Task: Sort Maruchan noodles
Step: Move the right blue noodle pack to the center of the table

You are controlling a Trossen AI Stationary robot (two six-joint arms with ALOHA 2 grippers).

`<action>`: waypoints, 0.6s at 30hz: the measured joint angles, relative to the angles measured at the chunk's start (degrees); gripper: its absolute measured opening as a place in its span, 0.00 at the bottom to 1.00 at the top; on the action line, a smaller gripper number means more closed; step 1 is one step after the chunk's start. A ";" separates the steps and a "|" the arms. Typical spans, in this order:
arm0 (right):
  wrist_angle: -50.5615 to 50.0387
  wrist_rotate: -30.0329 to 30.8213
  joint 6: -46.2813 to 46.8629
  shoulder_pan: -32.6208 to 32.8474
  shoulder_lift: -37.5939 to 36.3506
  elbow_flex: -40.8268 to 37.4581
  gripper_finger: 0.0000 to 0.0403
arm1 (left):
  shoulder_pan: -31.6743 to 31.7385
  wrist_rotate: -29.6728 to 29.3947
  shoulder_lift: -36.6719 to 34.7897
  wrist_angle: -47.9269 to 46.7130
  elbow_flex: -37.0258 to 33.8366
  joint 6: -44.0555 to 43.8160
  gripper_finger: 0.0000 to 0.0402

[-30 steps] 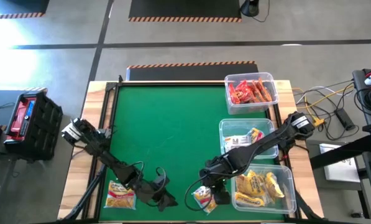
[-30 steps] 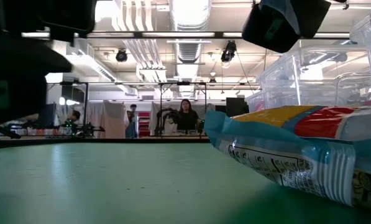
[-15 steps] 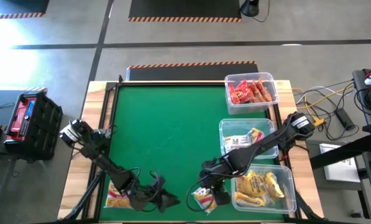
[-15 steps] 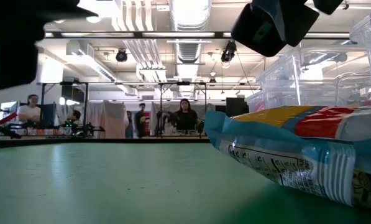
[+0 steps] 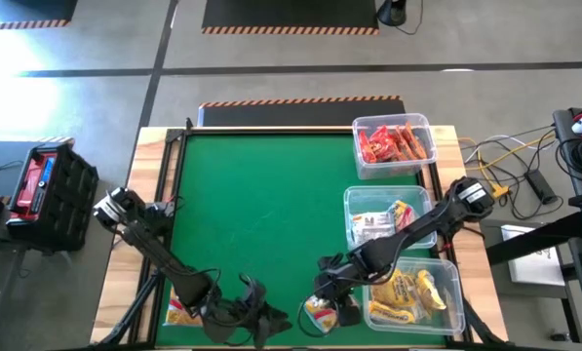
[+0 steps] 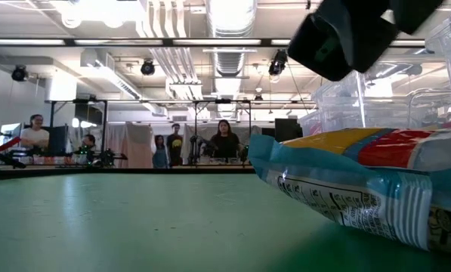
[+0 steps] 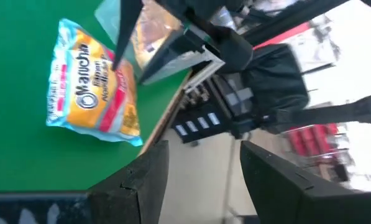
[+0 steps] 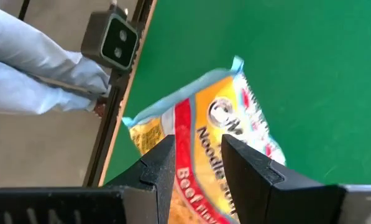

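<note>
Yellow-orange with a red band and light blue crinkled ends, a Maruchan packet (image 8: pixel 204 140) is lying flat on the green counter (image 5: pixel 261 214) near its front edge, under the right tool (image 5: pixel 331 300), whose fingers are being kept apart. The left tool (image 5: pixel 256 314) is also being held apart, beside another packet (image 7: pixel 93 90).

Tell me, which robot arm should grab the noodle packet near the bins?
Probably the right. The right gripper hangs open directly over that noodle packet. The left gripper is farther off, beside another packet.
</note>
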 joint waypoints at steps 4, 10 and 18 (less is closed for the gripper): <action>2.63 0.33 3.15 1.31 0.00 -2.08 0.29 | -0.57 -2.24 0.10 -9.54 4.83 -0.83 0.45; 6.51 3.96 6.94 2.64 0.00 -4.54 0.29 | -2.51 -7.31 1.99 -20.00 11.89 -2.11 0.45; 9.80 8.19 10.44 3.65 0.00 -8.03 0.29 | -3.40 -9.09 4.78 -22.19 15.51 -3.89 0.45</action>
